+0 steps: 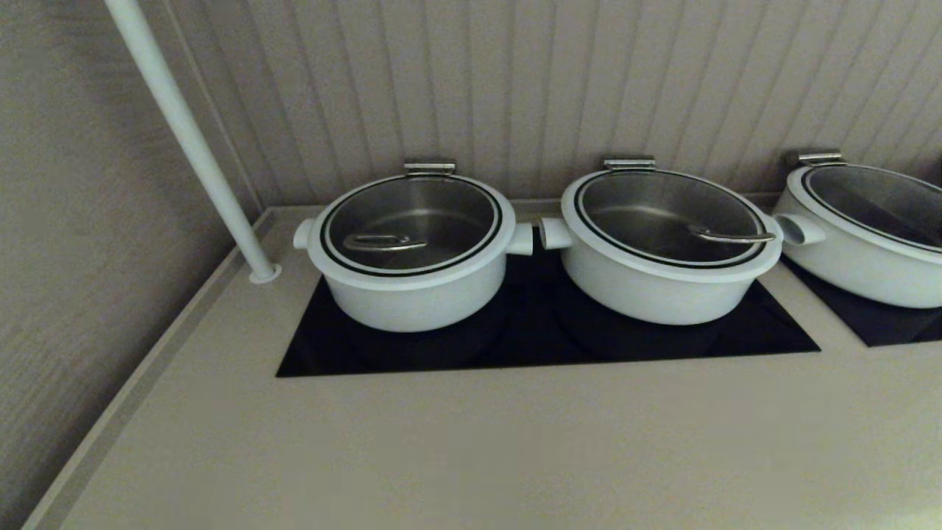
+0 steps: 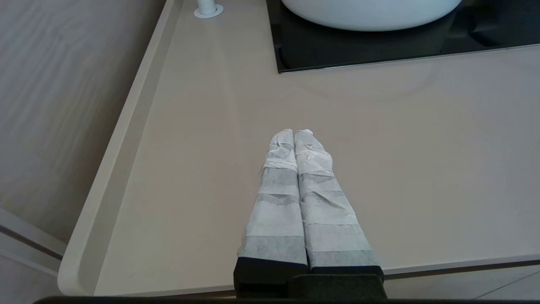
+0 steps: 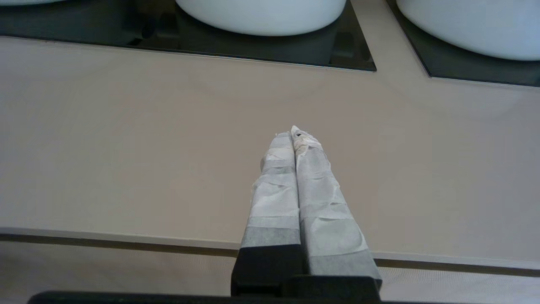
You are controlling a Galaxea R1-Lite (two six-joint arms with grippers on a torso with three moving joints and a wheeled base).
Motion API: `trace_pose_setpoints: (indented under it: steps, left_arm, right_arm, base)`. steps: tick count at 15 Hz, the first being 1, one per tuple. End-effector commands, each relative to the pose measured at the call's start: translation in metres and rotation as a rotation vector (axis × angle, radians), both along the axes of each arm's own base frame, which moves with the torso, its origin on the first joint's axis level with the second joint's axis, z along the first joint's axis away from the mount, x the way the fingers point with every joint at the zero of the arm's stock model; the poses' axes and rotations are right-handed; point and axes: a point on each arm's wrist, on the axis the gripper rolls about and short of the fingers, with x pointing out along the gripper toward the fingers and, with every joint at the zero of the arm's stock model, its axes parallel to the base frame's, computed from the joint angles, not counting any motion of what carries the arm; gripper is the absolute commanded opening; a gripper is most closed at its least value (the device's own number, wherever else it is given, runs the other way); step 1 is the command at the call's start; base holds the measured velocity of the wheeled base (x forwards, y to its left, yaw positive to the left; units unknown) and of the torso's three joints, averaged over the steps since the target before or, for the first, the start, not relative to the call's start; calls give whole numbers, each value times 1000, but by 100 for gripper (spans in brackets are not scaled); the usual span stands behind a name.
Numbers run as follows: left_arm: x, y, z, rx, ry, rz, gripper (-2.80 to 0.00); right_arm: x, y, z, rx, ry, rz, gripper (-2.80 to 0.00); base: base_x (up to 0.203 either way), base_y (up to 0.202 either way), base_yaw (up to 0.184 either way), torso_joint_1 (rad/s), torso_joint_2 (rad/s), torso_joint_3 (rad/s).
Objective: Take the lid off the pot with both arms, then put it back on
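The pot, deep and white with stubby side handles, stands at the left of the black cooktop. The lid, glass with a white rim, a black ring and a steel loop handle, sits shut on it. Neither arm shows in the head view. My left gripper is shut and empty over the bare counter near its front edge, well short of the pot, whose lower wall shows ahead. My right gripper is shut and empty over the counter in front of the middle pot.
Two wider white pots with lids stand to the right, the middle one and the far right one. A white post rises from the counter's back left corner. The counter has a raised left edge, with walls behind and to the left.
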Motion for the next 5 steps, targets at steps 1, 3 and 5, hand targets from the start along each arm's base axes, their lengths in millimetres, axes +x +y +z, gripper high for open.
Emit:
trace_pose_setpoints:
  steps: [1, 3, 5]
  left_arm:
    - [0, 0, 0, 1, 0, -1, -280]
    - [0, 0, 0, -2, 0, 1, -280]
    - [0, 0, 0, -8, 0, 1, -280]
  right_arm:
    - [0, 0, 0, 10, 5, -2, -280]
    - [0, 0, 0, 15, 3, -1, -280]
    - [0, 0, 0, 29, 1, -3, -280]
  base:
    - [0, 0, 0, 0, 0, 0]
    - [0, 0, 0, 0, 0, 0]
    - [0, 0, 0, 0, 0, 0]
